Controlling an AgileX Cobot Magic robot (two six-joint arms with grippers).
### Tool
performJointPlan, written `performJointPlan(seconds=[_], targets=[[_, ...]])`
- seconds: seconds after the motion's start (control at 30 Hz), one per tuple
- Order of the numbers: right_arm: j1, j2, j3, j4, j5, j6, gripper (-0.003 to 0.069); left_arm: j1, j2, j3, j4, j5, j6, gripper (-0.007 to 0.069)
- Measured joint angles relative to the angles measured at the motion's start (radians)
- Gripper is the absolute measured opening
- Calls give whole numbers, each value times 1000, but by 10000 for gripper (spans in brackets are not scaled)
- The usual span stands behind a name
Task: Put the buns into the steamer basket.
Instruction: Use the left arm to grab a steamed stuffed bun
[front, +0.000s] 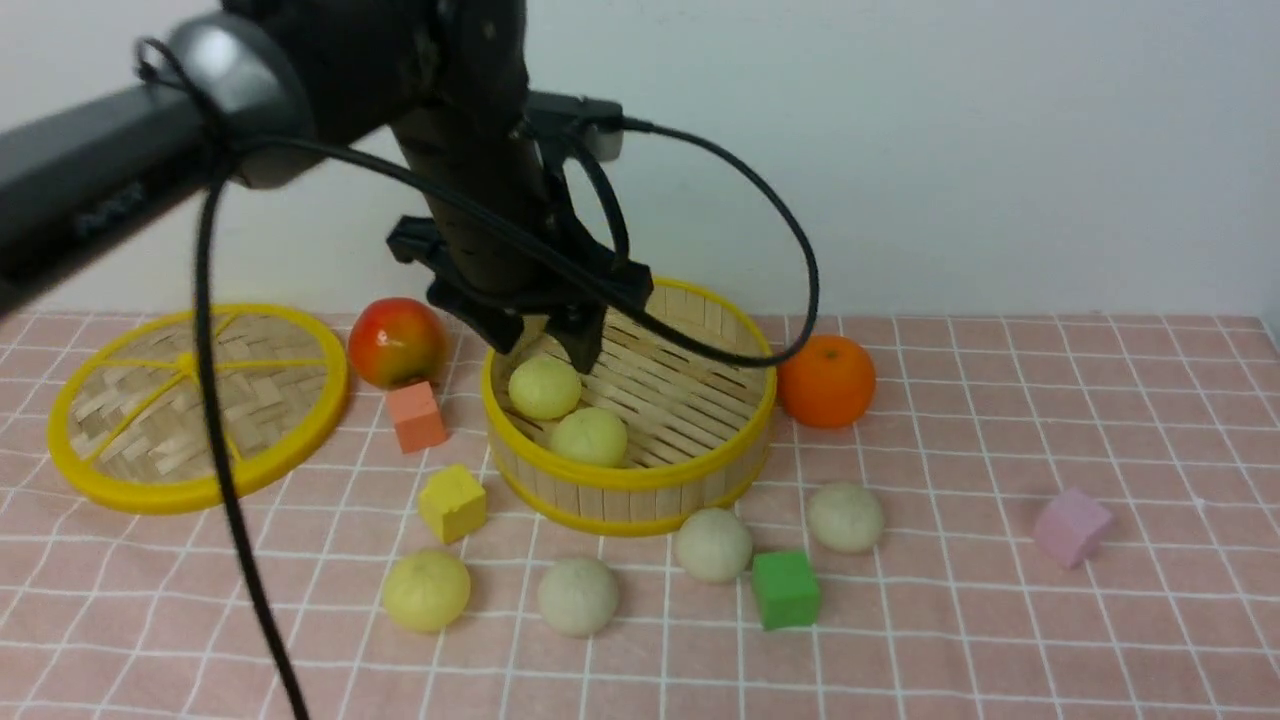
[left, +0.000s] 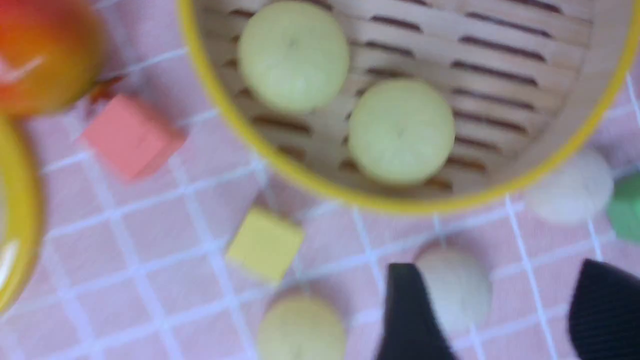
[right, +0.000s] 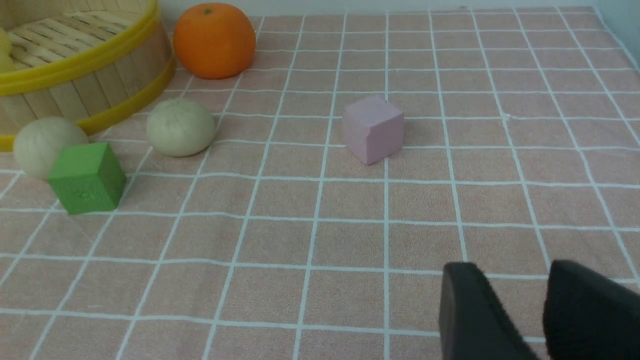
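The steamer basket (front: 640, 478) stands mid-table with two pale yellow buns (front: 545, 388) (front: 590, 437) on its slatted floor. My left gripper (front: 543, 345) hangs open well above the table, holding nothing. The left wrist view shows the same two buns (left: 292, 55) (left: 400, 132) inside the basket's rim (left: 320, 187) and wide-apart fingers (left: 410, 310). On the cloth in front lie a pale yellow bun (front: 426, 590) and three off-white buns (front: 578, 596) (front: 712, 545) (front: 846, 517). My right gripper (right: 535, 310) is open and empty, low over the cloth to the right.
A flat woven lid (front: 195, 405) lies at the left, an apple (front: 396, 342) beside it. An orange (front: 826, 380) sits right of the basket. Salmon (front: 416, 416), yellow (front: 452, 502), green (front: 785, 589) and pink (front: 1070, 527) cubes are scattered around.
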Motion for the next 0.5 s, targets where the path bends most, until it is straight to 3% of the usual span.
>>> performJointPlan(seconds=[0.17, 0.27, 0.5], targets=[[0, 0, 0, 0, 0, 0, 239, 0, -142, 253, 31, -9, -23, 162], [0, 0, 0, 0, 0, 0, 239, 0, -179, 424, 35, -73, -36, 83], [0, 0, 0, 0, 0, 0, 239, 31, -156, 623, 35, -290, -67, 111]])
